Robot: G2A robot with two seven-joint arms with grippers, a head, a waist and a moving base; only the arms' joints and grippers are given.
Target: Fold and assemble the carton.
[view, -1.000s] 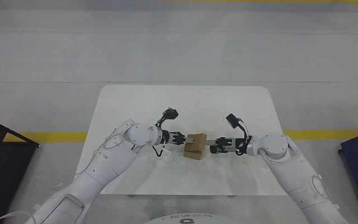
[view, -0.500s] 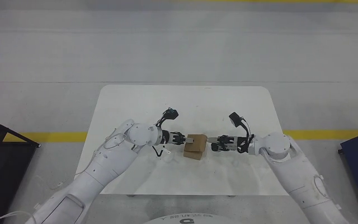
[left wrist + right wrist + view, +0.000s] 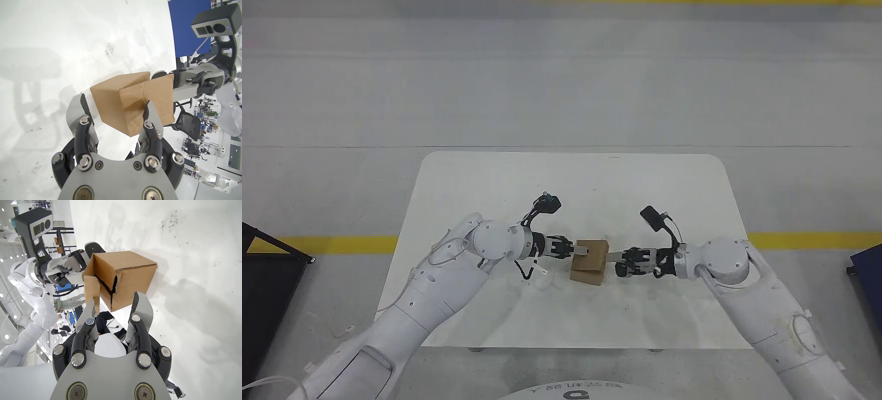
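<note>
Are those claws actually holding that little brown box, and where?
The carton sits between the left end effector and right end effector, their open fingers straddling its opposite ends. Whether either grips cannot be told.

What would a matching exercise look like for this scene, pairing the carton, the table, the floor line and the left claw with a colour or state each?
Things:
1 carton
2 table
3 floor line
4 left claw

Descriptions:
A yellow
B open, at one end of the carton
C brown
D white

Pairs: 1-C; 2-D; 3-A; 4-B
</note>
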